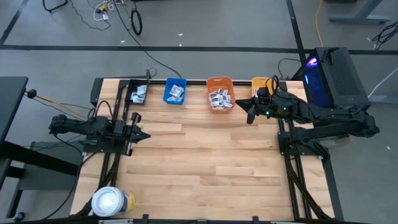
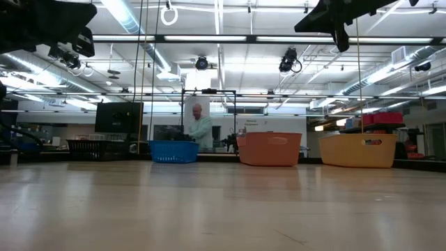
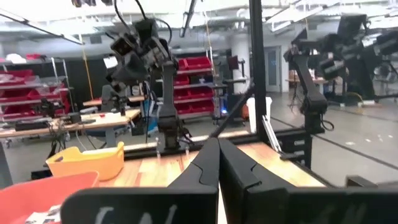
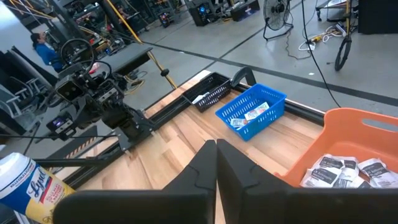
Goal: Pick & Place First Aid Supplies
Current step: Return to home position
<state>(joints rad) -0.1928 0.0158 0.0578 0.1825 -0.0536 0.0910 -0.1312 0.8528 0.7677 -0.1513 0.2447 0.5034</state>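
Both tools are shut on nothing, the right tool (image 1: 250, 112) raised just beside the orange plastic bin (image 1: 219, 79), the left tool (image 1: 140, 132) over the wooden worktop (image 1: 199, 162), while the small flat white packets (image 1: 219, 98) heaped in that bin look light and slick, best nipped by an edge.

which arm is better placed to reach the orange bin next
Right, probably. The right pincer hangs just beside the orange bin, on its right; the left pincer sits near the left side of the table, clearly farther from that bin.
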